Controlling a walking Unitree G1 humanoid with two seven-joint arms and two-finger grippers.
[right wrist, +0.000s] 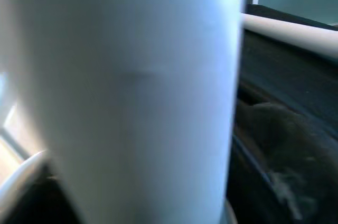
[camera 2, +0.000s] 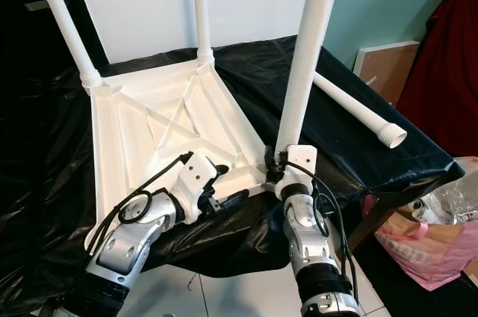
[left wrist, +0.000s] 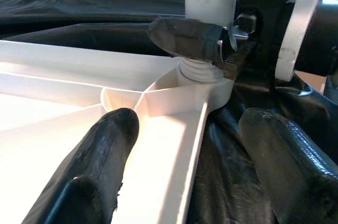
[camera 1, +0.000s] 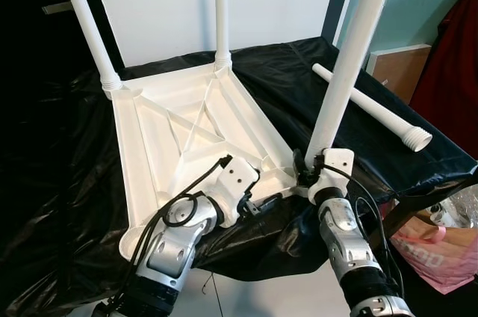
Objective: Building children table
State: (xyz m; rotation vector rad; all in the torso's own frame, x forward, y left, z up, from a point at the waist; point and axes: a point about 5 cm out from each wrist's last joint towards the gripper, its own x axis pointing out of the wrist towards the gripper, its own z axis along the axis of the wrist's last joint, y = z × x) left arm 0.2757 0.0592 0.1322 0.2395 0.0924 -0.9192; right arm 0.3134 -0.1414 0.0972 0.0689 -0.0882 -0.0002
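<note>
The white plastic children's table top [camera 1: 187, 137] lies upside down on the black-covered desk [camera 1: 299, 85]. The right claw [camera 1: 308, 175] is open around the third white leg [camera 1: 351, 55], likely seating it, while the left claw [left wrist: 179, 145], fingers apart, straddles the top's rim to steady it.

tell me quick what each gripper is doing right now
Left gripper: open, fingers either side of the tabletop's edge.
Right gripper: open around the table leg near its base.
</note>
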